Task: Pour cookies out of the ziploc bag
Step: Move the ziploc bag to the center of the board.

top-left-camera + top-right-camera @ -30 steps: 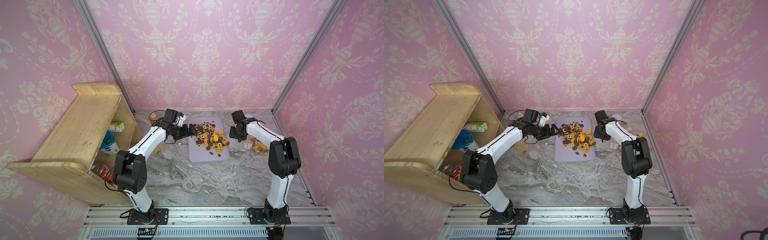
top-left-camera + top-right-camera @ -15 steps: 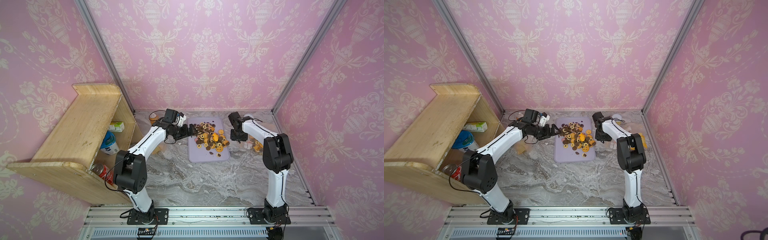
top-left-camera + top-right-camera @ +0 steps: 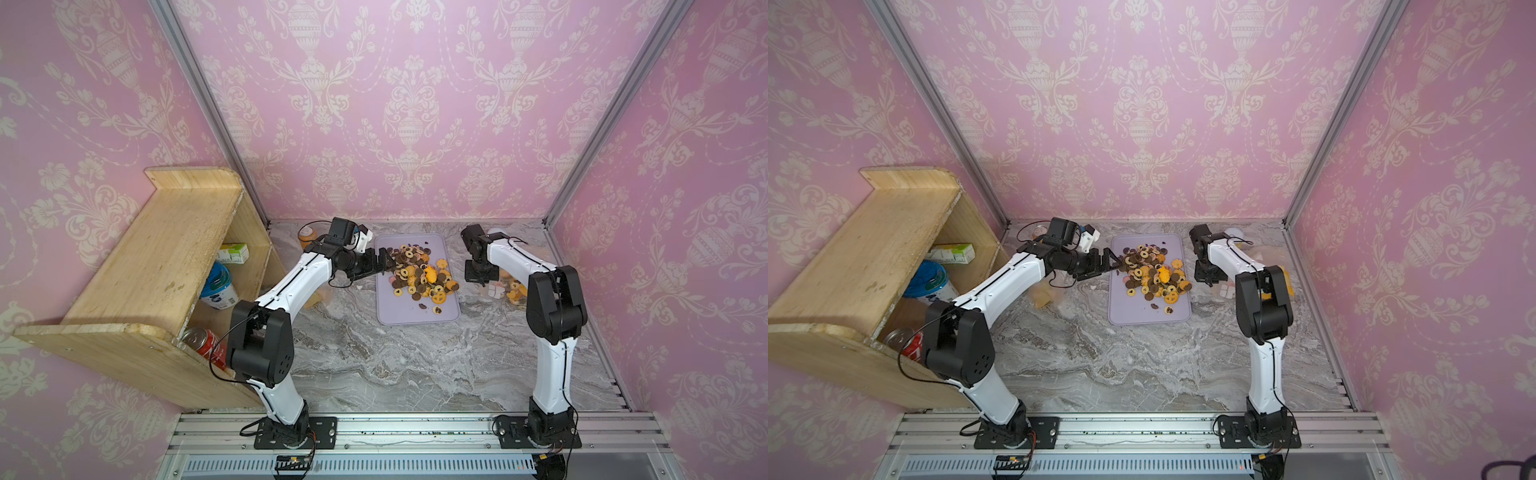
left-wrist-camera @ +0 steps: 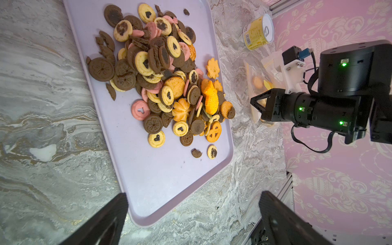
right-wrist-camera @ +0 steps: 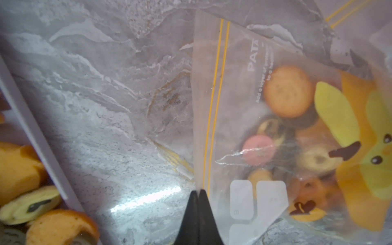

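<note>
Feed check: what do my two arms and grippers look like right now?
Both the left arm and right arm have white link shells, bulky black joints and thin black cables. The left gripper and right gripper are black and tapered; green lights dot the right wrist.

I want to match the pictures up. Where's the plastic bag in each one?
Top view: bag on the table, just right of the tray.
Top view: bag again just right of the tray.
Left wrist: bag beyond the tray, behind the right jaws.
Right wrist: bag fills much of the picture; the tray rim shows too.
Shared landmark: the tray.
</note>
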{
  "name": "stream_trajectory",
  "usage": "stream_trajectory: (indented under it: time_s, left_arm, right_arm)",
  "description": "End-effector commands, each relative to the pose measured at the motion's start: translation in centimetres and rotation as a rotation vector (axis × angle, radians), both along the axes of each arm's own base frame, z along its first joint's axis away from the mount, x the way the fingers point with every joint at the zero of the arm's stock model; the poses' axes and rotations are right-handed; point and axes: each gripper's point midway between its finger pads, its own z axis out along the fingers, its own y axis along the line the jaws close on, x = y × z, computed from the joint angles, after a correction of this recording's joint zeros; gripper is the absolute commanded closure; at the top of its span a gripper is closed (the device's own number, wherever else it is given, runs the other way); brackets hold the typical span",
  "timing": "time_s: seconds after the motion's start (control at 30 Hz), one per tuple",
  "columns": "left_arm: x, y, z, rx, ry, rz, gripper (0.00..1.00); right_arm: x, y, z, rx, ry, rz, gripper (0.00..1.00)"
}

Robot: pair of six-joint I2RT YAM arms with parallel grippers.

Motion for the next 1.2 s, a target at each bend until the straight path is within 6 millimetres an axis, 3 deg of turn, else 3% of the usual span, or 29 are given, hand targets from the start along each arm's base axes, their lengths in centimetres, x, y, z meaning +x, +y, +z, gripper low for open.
stream_trajectory:
  time_s: [0.0,0.13,0.27,0.53,0.83,1.03,1.17]
  left_arm:
    - [-0.2,0.2,1.0,-0.025,-0.016,0.003,0.01]
    - [-0.2,0.1,1.0,-0.026,-0.015,0.004,0.01]
    - [-0.2,0.1,1.0,-0.027,-0.016,0.005,0.01]
    - [-0.2,0.2,1.0,-0.029,-0.015,0.009,0.01]
    - [-0.1,0.1,1.2,-0.040,-0.015,0.015,0.01]
    - [-0.3,0.1,1.2,-0.047,-0.009,0.022,0.01]
    - [-0.6,-0.2,1.0,-0.072,0.002,0.039,0.01]
  right_arm:
    - [-0.6,0.0,-0.3,0.013,0.024,0.006,1.00]
    - [-0.6,0.6,-0.2,0.053,0.009,0.026,1.00]
    - [-0.4,3.3,0.7,0.181,-0.038,0.087,1.00]
    - [-0.2,8.3,4.4,0.348,-0.119,0.204,1.00]
    - [-2.0,14.4,6.7,0.600,-0.143,0.308,1.00]
    - [-3.9,15.5,7.5,0.621,-0.142,0.323,1.00]
    - [-5.3,14.6,7.9,0.601,-0.153,0.296,1.00]
